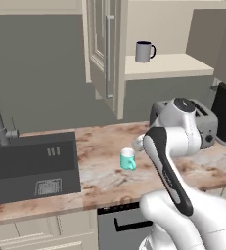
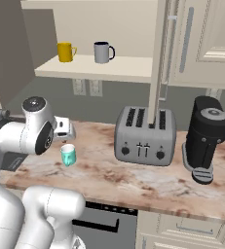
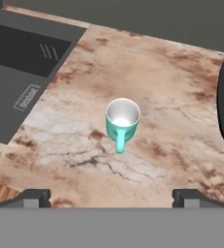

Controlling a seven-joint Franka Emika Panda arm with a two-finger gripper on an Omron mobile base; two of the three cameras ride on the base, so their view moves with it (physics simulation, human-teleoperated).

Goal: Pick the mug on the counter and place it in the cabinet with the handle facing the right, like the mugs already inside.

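1. At the near edge of the hand view we see our end effector [image 3: 111,196] with its two dark fingertips [image 3: 32,196] spread fully apart and nothing between them; we judge it is held wide so it can straddle the mug.
2. Just ahead of it on the bench [image 3: 181,87] stands the mug [image 3: 122,118], upright, white inside facing up, so its long axis runs vertical. It sits apart from everything, between the dark sink [image 1: 31,166] and the toaster [image 2: 145,136].
3. The handle [image 3: 120,141] points back toward our hand in the hand view. From the right base view it is too small to tell its room direction. We judge a turn may be needed before the handle faces right.
4. Farther off, the cabinet [image 1: 104,53] hangs with its door open, baring the pale shelf [image 1: 168,66].
5. On that shelf stands the grey mug [image 1: 144,51], its dark loop pointing right, with a yellow mug [image 2: 65,51] beside it. They set the pattern for our placement, which is not yet begun.
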